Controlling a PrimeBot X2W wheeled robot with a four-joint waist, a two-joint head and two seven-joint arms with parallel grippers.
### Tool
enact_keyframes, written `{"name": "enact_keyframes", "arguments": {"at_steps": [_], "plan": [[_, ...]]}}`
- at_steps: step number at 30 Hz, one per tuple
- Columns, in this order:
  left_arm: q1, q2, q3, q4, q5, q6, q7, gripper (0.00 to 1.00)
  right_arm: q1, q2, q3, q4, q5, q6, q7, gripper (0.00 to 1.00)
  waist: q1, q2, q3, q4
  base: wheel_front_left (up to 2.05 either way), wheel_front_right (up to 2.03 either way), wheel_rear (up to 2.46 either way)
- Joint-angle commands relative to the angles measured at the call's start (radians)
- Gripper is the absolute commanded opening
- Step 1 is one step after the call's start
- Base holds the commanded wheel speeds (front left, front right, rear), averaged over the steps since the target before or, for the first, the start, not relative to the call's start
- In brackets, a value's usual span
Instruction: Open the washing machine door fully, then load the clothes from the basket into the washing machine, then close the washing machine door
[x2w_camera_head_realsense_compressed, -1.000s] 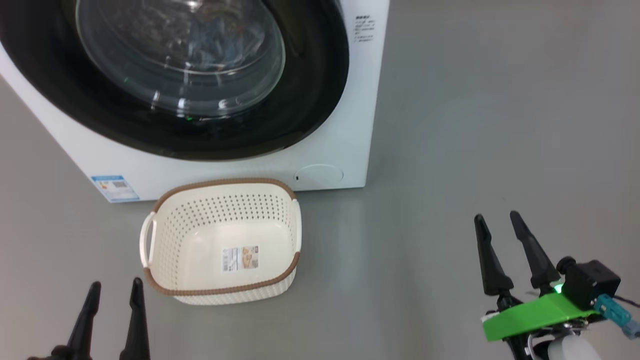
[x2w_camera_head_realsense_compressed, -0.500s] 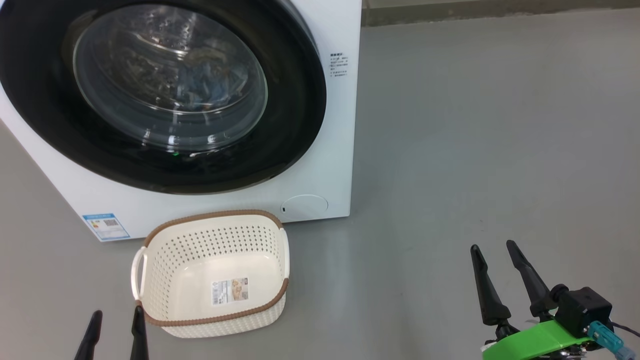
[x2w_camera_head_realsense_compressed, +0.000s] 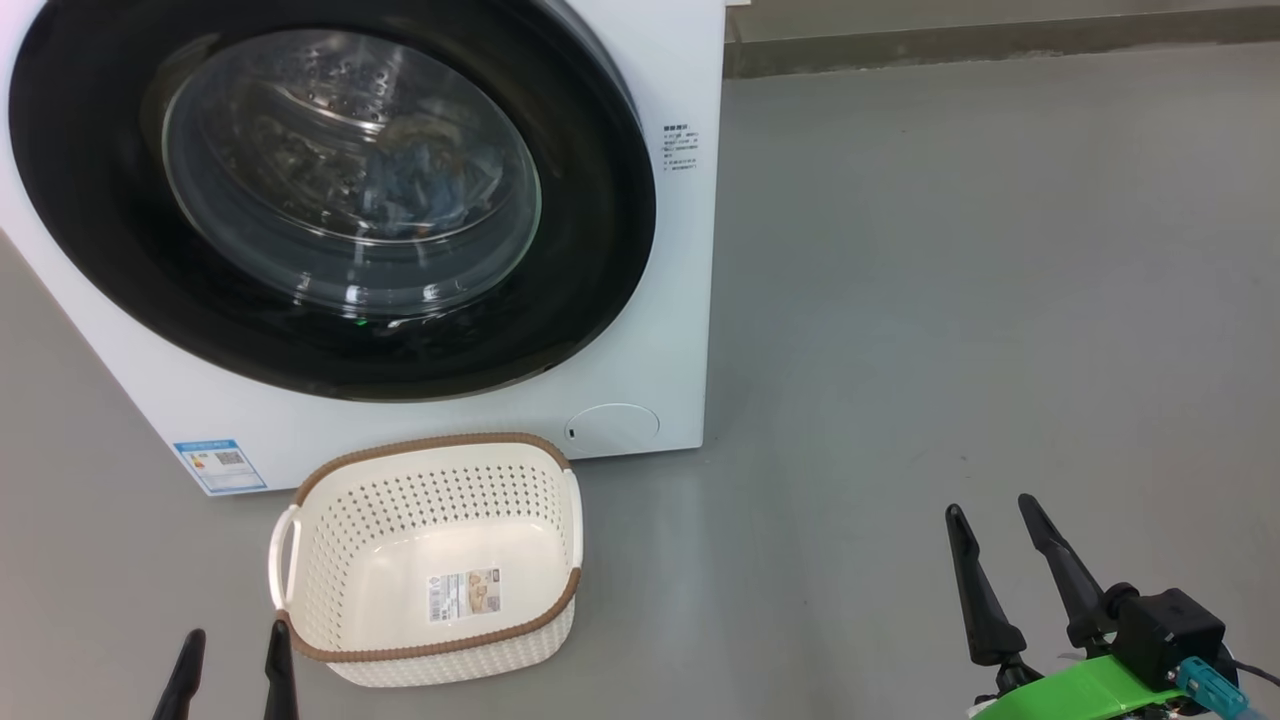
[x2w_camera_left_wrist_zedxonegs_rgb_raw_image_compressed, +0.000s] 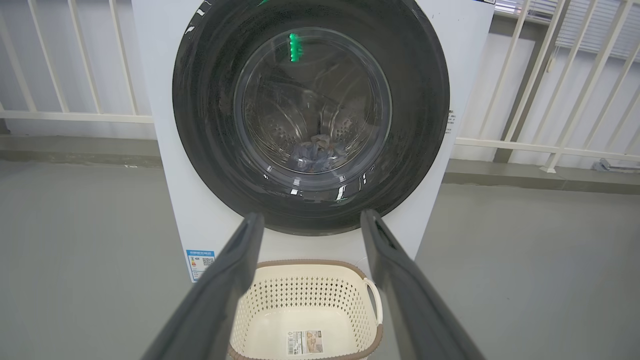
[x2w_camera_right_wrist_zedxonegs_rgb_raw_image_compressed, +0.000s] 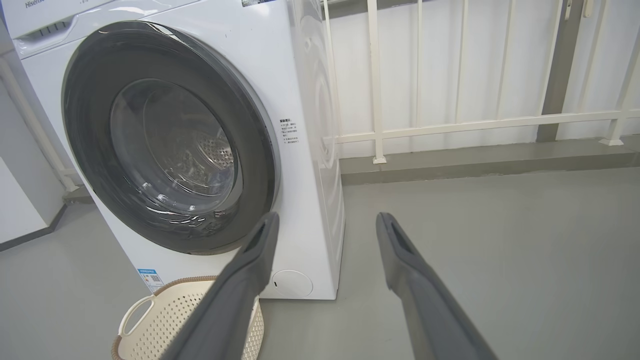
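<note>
The clothes (x2w_camera_head_realsense_compressed: 420, 185) lie inside the washer (x2w_camera_head_realsense_compressed: 680, 300), behind the shut door (x2w_camera_head_realsense_compressed: 300, 230). The empty basket (x2w_camera_head_realsense_compressed: 420, 490) sits on the floor (x2w_camera_head_realsense_compressed: 950, 300) just in front. Both jaws are wide open, well back, holding nothing. If the door is not latched, it may swing open. A turn could bump the basket.
</note>
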Motion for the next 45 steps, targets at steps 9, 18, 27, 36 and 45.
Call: {"name": "enact_keyframes", "arguments": {"at_steps": [9, 18, 27, 36, 45], "plan": [[-0.012, 0.001, 0.036, -0.027, 0.011, -0.003, -0.008, 1.0, -0.005, -0.002, 0.015, -0.032, -0.003, -0.002, -0.002, 1.0, 0.0, 0.0, 0.002, 0.002, 0.0, 0.0, 0.0], [0.004, -0.028, -0.013, 0.061, -0.035, 0.0, 0.013, 0.0, 0.014, 0.003, -0.001, 0.064, 0.034, 0.0, 0.01, 0.0, 0.0002, 0.0, 0.002, 0.002, 0.0, 0.0, 0.0], [-0.017, -0.022, -0.014, 0.073, -0.139, 0.0, 0.035, 0.0, 0.005, 0.0, -0.004, 0.069, 0.139, 0.0, 0.034, 0.0, 0.0001, 0.0, 0.004, 0.001, 0.0, 0.0, 0.0], [-0.038, -0.017, -0.014, 0.086, -0.23, 0.0, 0.054, 0.0, -0.004, -0.003, -0.008, 0.074, 0.23, 0.0, 0.056, 0.0, 0.0, 0.0, 0.006, 0.0, 0.0, 0.0, 0.0], [-0.06, -0.013, -0.013, 0.099, -0.332, 0.0, 0.077, 0.0, -0.013, -0.005, -0.013, 0.079, 0.334, 0.0, 0.081, 0.0, 0.0, 0.0, 0.008, -0.001, 0.0, 0.0, 0.0]]}}
